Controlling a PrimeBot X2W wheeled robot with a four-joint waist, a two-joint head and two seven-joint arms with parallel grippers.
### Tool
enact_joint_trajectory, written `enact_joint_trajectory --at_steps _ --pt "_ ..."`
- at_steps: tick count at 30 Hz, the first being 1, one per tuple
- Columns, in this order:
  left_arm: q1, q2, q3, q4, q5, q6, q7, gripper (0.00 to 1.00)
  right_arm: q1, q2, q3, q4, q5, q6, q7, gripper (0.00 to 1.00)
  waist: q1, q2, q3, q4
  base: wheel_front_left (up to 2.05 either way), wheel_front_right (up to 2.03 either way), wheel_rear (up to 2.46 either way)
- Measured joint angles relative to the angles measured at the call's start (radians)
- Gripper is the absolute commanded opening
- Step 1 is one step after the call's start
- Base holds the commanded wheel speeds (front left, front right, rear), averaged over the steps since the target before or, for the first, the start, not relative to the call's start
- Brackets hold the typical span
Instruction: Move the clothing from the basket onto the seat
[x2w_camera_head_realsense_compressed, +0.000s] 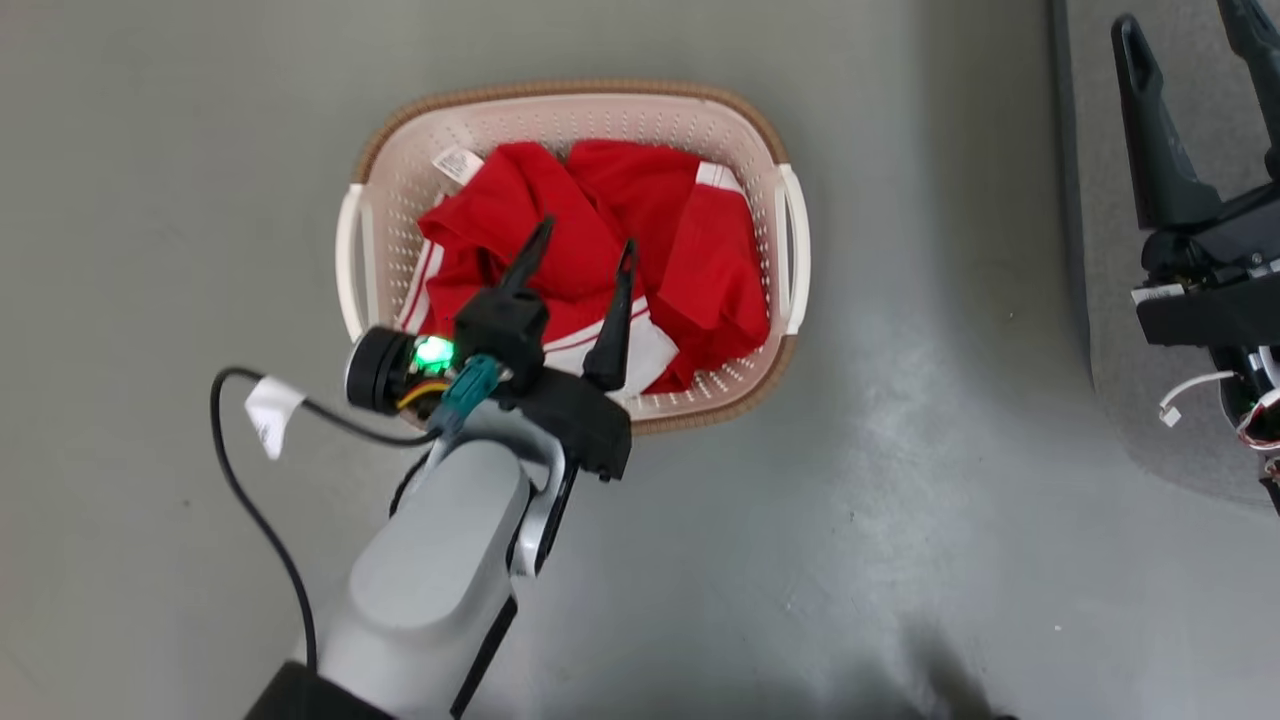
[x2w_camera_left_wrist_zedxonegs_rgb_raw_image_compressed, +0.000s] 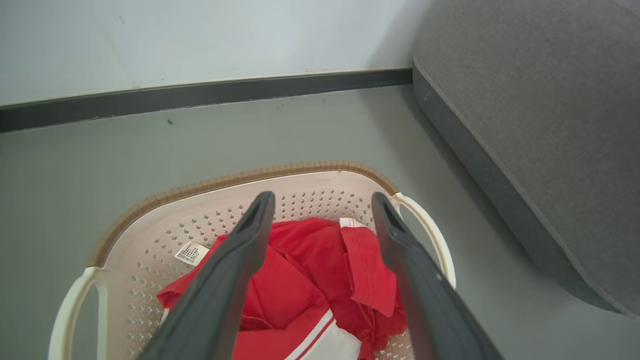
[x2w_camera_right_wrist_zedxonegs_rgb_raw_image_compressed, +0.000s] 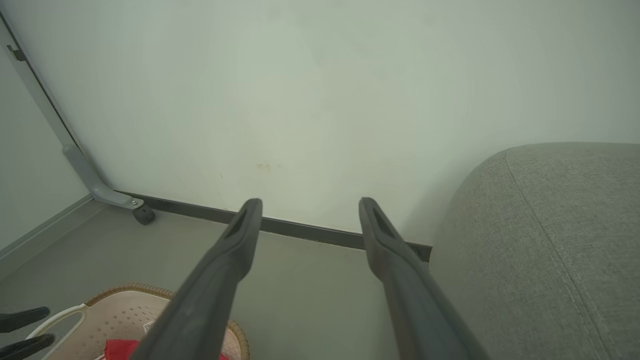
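Observation:
Crumpled red clothing (x2w_camera_head_realsense_compressed: 600, 250) with white trim fills the cream basket (x2w_camera_head_realsense_compressed: 570, 110), whose brown woven rim and white handles stand on the grey floor. My left gripper (x2w_camera_head_realsense_compressed: 585, 240) hangs open just above the heap, fingers spread, nothing between them. From the left wrist the clothing (x2w_camera_left_wrist_zedxonegs_rgb_raw_image_compressed: 310, 280) lies below the left gripper (x2w_camera_left_wrist_zedxonegs_rgb_raw_image_compressed: 322, 200), inside the basket (x2w_camera_left_wrist_zedxonegs_rgb_raw_image_compressed: 150, 220). The grey seat (x2w_camera_left_wrist_zedxonegs_rgb_raw_image_compressed: 540, 125) lies to the basket's right. My right gripper (x2w_camera_head_realsense_compressed: 1185, 20) is open over the seat (x2w_camera_head_realsense_compressed: 1110, 330). In the right wrist view the right gripper (x2w_camera_right_wrist_zedxonegs_rgb_raw_image_compressed: 309, 205) points at the wall beside the seat (x2w_camera_right_wrist_zedxonegs_rgb_raw_image_compressed: 550, 240).
A pale wall with a dark skirting board (x2w_camera_left_wrist_zedxonegs_rgb_raw_image_compressed: 200, 95) runs behind the basket. A black cable with a white tag (x2w_camera_head_realsense_compressed: 270, 415) trails from my left wrist. A grey metal leg on a castor (x2w_camera_right_wrist_zedxonegs_rgb_raw_image_compressed: 142, 214) stands at the wall to the left. Open floor lies between basket and seat.

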Motion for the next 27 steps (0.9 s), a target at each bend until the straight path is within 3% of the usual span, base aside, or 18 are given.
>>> enact_joint_trajectory --at_steps 10,27 --pt "-0.181 -0.001 -0.148 0.179 0.057 0.000 0.071 1.00 -0.062 0.023 0.041 -0.032 -0.007 0.007 -0.003 1.00 0.0000 0.0000 0.124 -0.034 0.00 0.00 0.00" --pt "-0.347 -0.001 -0.319 0.377 0.191 0.000 0.445 1.00 -0.103 0.019 0.114 -0.095 0.006 0.007 -0.003 1.00 -0.0001 0.0000 0.215 -0.068 0.00 0.00 0.00"
